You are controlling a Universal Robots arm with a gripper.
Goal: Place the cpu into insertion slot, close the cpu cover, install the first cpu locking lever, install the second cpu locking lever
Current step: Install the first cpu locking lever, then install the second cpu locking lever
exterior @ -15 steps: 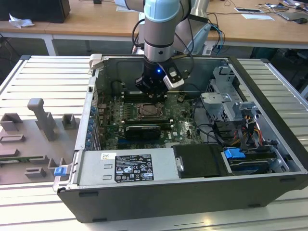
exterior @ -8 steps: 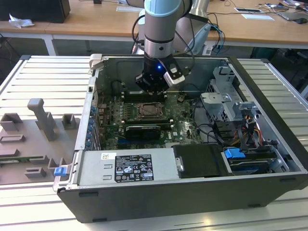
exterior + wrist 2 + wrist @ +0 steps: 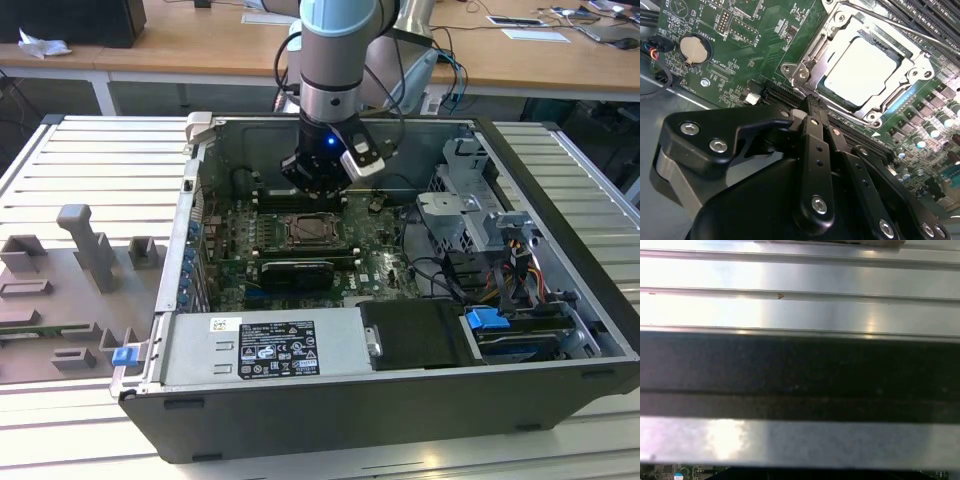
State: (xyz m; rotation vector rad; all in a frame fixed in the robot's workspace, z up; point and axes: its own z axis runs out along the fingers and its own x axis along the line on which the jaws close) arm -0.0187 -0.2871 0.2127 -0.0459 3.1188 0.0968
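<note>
Inside the open computer case (image 3: pixel 590 330), above the motherboard (image 3: pixel 755 45): gripper (image 3: pixel 812 107) with fingers drawn together, holding nothing, just beside the insertion slot (image 3: pixel 867 67). Seated in the slot: the cpu (image 3: pixel 860 70), flat, square, pale silvery top showing through the window of the cpu cover (image 3: pixel 912 67), lowered flat around it. Placing and cover-closing apparently complete; state of the locking levers impossible to tell.

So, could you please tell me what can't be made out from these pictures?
- Whether the gripper is open or shut: its own black body blocks the fingertips in the second wrist view.
- Whether the levers beside the cpu are latched: too small in the exterior view.
</note>
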